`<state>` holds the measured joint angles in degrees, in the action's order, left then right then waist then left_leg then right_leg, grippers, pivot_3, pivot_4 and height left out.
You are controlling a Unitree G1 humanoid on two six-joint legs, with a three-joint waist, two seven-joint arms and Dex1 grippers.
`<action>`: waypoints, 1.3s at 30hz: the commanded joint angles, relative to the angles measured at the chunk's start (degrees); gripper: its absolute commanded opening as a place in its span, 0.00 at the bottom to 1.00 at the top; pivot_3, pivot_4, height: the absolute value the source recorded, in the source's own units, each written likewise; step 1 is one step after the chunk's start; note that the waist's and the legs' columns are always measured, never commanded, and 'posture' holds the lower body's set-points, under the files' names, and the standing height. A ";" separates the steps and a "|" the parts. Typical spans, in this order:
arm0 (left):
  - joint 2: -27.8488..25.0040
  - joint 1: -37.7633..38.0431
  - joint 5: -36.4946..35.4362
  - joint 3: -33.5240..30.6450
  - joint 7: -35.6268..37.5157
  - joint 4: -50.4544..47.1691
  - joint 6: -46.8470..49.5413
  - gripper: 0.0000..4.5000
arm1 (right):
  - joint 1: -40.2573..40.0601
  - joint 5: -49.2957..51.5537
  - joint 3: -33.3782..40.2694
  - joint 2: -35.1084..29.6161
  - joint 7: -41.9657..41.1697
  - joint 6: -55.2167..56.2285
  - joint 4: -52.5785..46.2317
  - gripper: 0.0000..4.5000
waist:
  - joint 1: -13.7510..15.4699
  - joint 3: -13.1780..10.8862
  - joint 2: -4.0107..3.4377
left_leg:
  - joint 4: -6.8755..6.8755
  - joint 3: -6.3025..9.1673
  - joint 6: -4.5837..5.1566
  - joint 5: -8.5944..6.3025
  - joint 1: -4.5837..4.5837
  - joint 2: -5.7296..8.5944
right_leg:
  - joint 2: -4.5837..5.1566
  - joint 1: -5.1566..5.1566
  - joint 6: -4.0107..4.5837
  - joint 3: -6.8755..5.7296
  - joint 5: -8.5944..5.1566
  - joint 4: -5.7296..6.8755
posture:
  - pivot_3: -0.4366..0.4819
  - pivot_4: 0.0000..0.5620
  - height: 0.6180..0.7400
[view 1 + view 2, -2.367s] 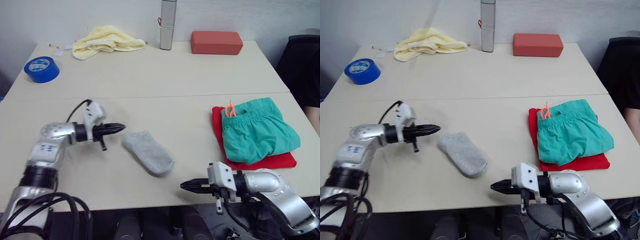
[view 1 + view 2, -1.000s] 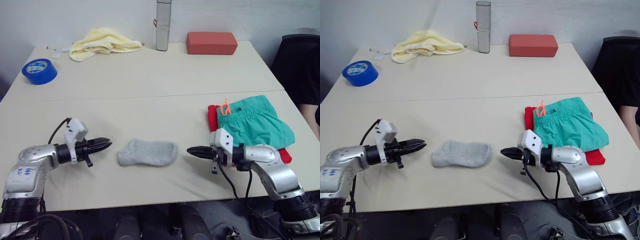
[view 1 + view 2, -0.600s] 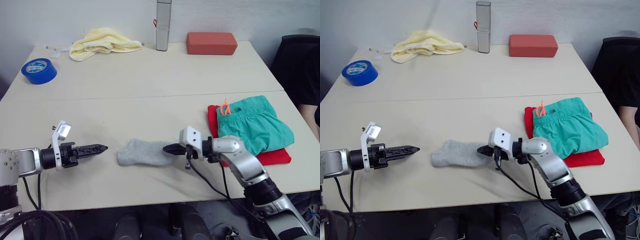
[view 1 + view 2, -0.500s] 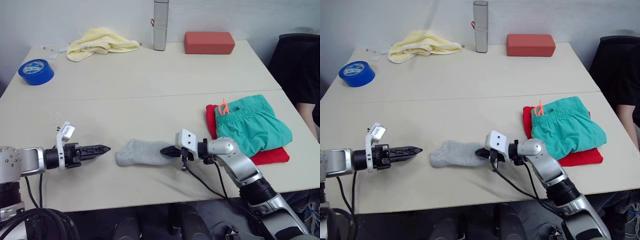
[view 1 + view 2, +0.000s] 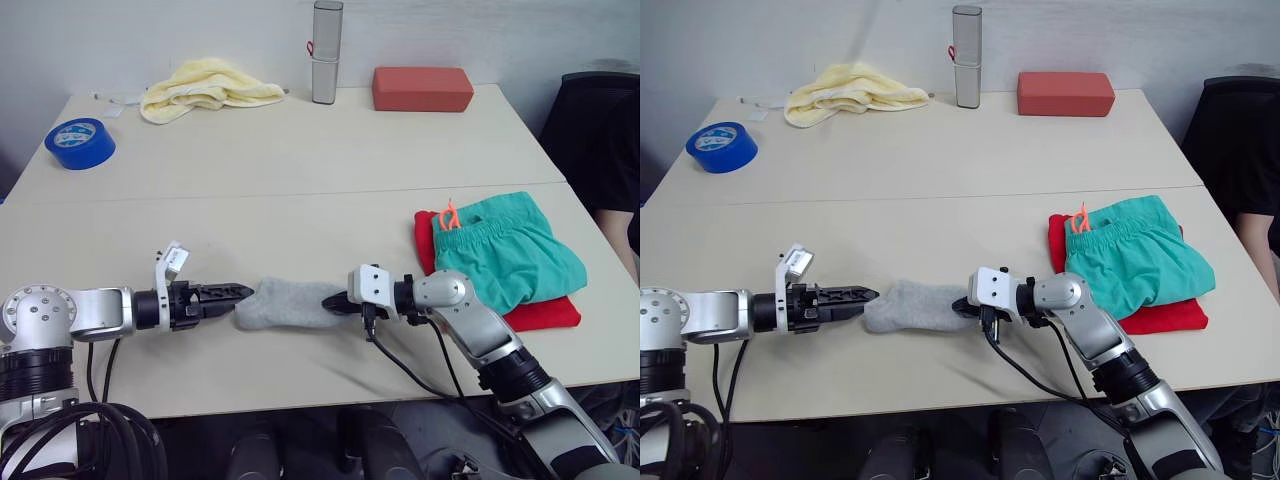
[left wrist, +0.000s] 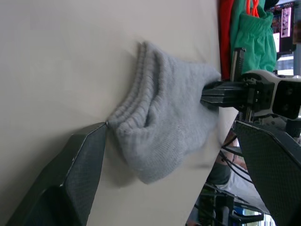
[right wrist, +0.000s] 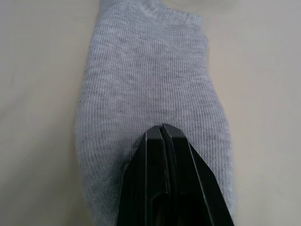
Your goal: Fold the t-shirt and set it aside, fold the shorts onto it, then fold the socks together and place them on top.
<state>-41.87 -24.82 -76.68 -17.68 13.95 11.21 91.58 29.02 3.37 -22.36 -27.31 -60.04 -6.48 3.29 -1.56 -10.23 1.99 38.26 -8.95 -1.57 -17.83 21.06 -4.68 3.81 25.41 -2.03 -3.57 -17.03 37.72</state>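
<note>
No brand or writing can be read anywhere; the small light grey knit socks lie near the front edge of the pale beige table [image 5: 300,160], between both pincers; the left gripper [image 6: 164,155] is spread wide around their ribbed cuff end, one finger tip touching it; the right gripper [image 5: 333,300] is clenched, tips pressed on the toe end; further right, the teal-green fabric shorts [image 5: 510,250] rest on the folded bright red t-shirt [image 5: 545,315]; a blue tape roll [image 5: 80,142], crumpled yellow towel [image 5: 205,85], grey cylinder [image 5: 325,50] and red-brown block [image 5: 422,88] stand well apart at the far edge.
</note>
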 commanded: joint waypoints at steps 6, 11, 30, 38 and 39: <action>7.77 -0.81 -8.60 0.14 -12.56 2.76 0.91 0.99 | 0.20 -0.60 0.22 0.22 -0.28 -0.29 0.57 0.00 | 0.08 0.03 0.03 | 0.04 0.07 0.04 0.03 0.01 0.08 | 0.07 -0.07 -0.01 -0.08 0.01 0.00 | 0.48 0.27 1.00; 8.91 -0.12 -8.94 -1.04 -16.09 0.81 0.51 0.75 | -0.21 -0.58 0.35 -0.26 -0.55 0.08 0.39 0.00 | 0.01 0.03 0.04 | 0.04 0.11 0.01 0.06 0.02 0.11 | 0.07 -0.08 -0.01 -0.12 0.01 0.00 | 0.48 0.27 1.00; 8.79 -3.30 2.91 7.54 -0.02 -17.94 -9.20 0.07 | -1.41 -0.70 0.28 -1.06 -1.19 0.27 0.05 0.00 | 0.04 0.03 0.05 | 0.01 0.16 -0.12 0.08 0.06 0.25 | -0.10 -0.08 0.00 -0.14 0.00 -0.08 | 0.48 0.27 1.00; 7.49 -9.43 14.77 22.18 8.73 -21.94 -12.29 0.07 | -1.63 -0.87 0.17 -0.63 -0.45 -0.60 -0.39 0.00 | -0.16 0.03 0.05 | -0.05 0.16 -0.14 0.10 0.05 0.25 | -0.20 -0.08 0.00 -0.06 0.00 -0.14 | 0.48 0.27 1.00; 6.84 -9.56 16.07 22.45 9.70 -22.02 -13.14 0.07 | -1.64 -0.91 0.12 -0.61 -0.39 -0.75 -0.55 0.00 | -0.17 0.03 0.05 | -0.05 0.15 -0.17 0.11 0.05 0.20 | -0.24 -0.08 0.00 -0.05 0.00 -0.14 | 0.48 0.27 1.00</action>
<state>-33.87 -33.57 -63.01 4.33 21.74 -10.09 80.29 28.25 3.37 -22.06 -27.58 -60.51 -6.37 2.80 -1.74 -10.20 2.04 38.22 -8.80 -1.77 -17.71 21.11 -4.50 3.53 25.34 -2.01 -3.62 -17.04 37.58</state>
